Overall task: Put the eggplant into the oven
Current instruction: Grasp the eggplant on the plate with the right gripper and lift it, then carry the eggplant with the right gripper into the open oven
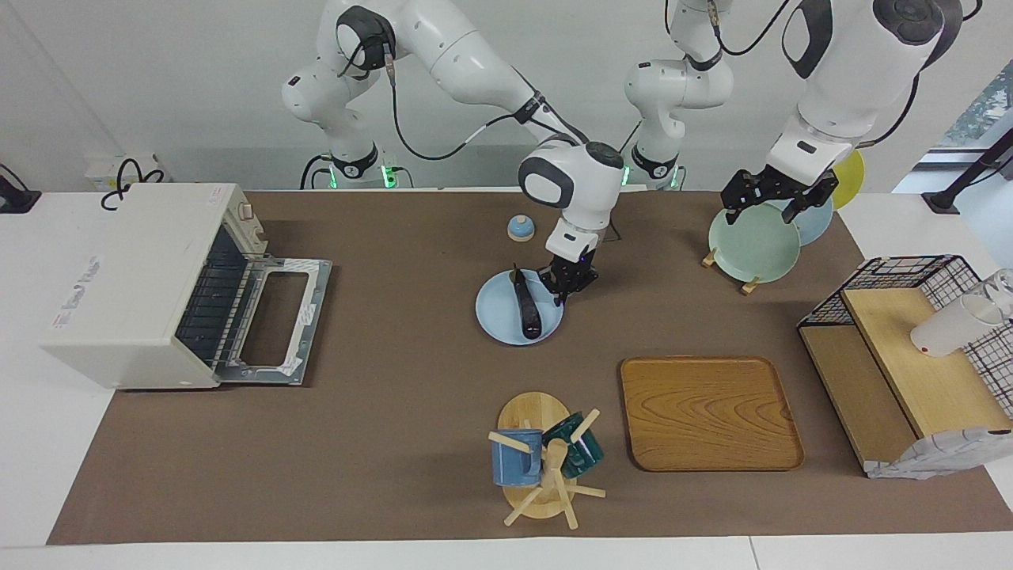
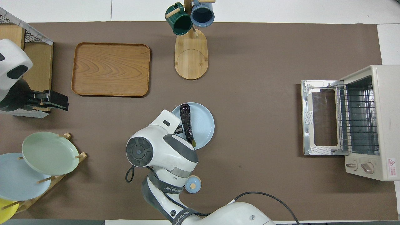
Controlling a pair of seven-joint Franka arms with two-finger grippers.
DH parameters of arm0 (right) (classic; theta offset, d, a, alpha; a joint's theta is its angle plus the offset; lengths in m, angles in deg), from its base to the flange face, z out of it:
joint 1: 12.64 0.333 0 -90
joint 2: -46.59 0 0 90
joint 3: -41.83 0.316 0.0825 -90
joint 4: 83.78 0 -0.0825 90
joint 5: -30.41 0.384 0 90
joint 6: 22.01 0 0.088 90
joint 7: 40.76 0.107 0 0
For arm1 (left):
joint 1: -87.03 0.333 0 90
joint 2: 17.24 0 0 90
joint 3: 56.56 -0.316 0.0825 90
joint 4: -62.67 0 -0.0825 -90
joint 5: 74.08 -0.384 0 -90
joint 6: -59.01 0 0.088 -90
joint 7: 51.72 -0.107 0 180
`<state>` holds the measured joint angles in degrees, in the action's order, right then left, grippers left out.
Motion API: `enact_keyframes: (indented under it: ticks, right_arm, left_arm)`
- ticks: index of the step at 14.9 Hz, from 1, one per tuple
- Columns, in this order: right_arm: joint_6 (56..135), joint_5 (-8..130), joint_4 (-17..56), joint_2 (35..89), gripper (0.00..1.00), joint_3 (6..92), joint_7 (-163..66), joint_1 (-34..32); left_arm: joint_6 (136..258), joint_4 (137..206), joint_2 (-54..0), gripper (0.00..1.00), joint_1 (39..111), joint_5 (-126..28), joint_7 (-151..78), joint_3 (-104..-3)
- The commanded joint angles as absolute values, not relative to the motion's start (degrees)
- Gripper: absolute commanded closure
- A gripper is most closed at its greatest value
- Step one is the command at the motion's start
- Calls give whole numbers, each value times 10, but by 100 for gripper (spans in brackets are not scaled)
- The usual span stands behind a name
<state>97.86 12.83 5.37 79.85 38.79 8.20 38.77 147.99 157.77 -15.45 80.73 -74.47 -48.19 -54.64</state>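
The eggplant (image 1: 527,307) lies on a light blue plate (image 1: 495,317) mid-table, its green stem end toward the robots; it also shows in the overhead view (image 2: 186,122) on the plate (image 2: 204,123). My right gripper (image 1: 567,290) hangs low over the plate's rim, just beside the eggplant on the left arm's side; in the overhead view its wrist hides it. The oven (image 1: 130,285) stands at the right arm's end of the table, its door (image 1: 273,321) dropped open and flat, wire rack visible (image 2: 357,117). My left gripper (image 1: 772,204) waits open over the dish rack.
A wooden tray (image 1: 708,412) and a mug tree (image 1: 542,463) with two mugs lie farther from the robots than the plate. A dish rack with plates (image 1: 756,241) and a black wire-and-wood rack (image 1: 902,356) are at the left arm's end. A small blue knob (image 1: 521,228) sits near the robots.
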Motion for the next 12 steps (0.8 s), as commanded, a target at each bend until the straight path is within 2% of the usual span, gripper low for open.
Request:
enact_keyframes:
  ticks: [1,4,5,9,12]
  right_arm:
    - [914,113,70,749,100,382,77,363]
    - [849,113,92,707,100,382,48,306]
    - [846,113,128,671,100,382,22,278]
    - [919,113,339,488,100,383,-171,132]
    - [944,113,403,435,100,383,-264,40]
  left_arm:
    - [1489,1581,-154,0,818,-736,-488,-540]
    - [1490,1581,-153,0,818,-729,-488,-539]
    - [1492,1582,-153,0,818,-722,-488,-539]
    - [1495,1590,-151,0,818,-721,-488,-541]
    - [1494,1589,-151,0,818,-721,-486,-541]
